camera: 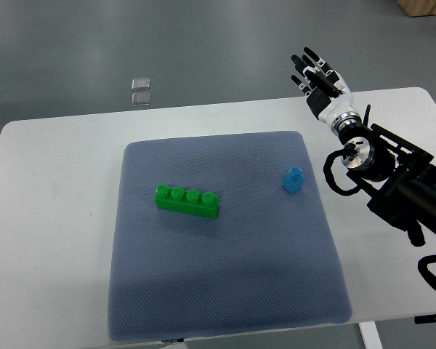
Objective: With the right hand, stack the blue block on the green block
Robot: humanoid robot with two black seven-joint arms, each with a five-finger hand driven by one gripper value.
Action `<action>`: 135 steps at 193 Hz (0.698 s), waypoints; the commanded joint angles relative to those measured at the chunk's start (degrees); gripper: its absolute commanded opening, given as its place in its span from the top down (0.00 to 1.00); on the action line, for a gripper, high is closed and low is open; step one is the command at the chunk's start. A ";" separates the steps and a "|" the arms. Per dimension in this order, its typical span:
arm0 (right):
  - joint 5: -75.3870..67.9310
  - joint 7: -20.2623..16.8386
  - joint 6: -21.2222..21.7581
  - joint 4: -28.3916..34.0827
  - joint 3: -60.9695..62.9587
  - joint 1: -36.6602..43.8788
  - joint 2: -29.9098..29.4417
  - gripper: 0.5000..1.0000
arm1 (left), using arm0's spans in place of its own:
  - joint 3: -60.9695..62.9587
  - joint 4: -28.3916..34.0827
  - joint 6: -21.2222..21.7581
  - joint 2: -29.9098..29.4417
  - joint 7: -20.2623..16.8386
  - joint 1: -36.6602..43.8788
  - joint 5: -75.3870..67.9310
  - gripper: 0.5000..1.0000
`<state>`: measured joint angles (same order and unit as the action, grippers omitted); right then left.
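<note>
A small blue block [293, 180] with a single stud stands on the right part of the grey mat [225, 291]. A long green block [187, 201] with several studs lies left of it, near the mat's middle. My right hand [314, 71] hovers past the mat's far right corner, well beyond the blue block, fingers stretched out and holding nothing. Its arm [392, 174] comes in from the right edge. The left arm does not show.
The mat lies on a white table [51, 218]. Two small clear squares [140, 91] sit on the floor beyond the table's far edge. The table's right edge runs close under my arm.
</note>
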<state>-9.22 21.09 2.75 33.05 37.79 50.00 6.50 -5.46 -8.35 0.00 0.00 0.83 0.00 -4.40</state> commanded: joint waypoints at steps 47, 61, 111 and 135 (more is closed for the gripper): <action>0.26 0.00 0.24 0.79 -0.26 0.27 1.68 0.17 | 0.01 0.00 0.00 0.00 0.05 0.00 0.00 0.00; 2.11 0.09 0.41 1.14 -1.05 1.85 2.03 0.17 | 0.01 0.00 0.00 0.00 0.05 0.00 0.00 0.00; 24.96 -0.61 3.93 1.84 -2.02 5.98 10.91 0.17 | 0.01 0.00 0.00 0.00 0.05 0.00 0.00 0.00; 35.59 -0.44 10.26 2.20 -5.97 8.53 16.36 0.17 | 0.01 0.00 0.00 0.00 -0.04 0.09 0.00 0.00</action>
<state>18.43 20.56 8.13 34.95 34.63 56.50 18.89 -5.45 -8.35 0.01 0.00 0.83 0.03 -4.38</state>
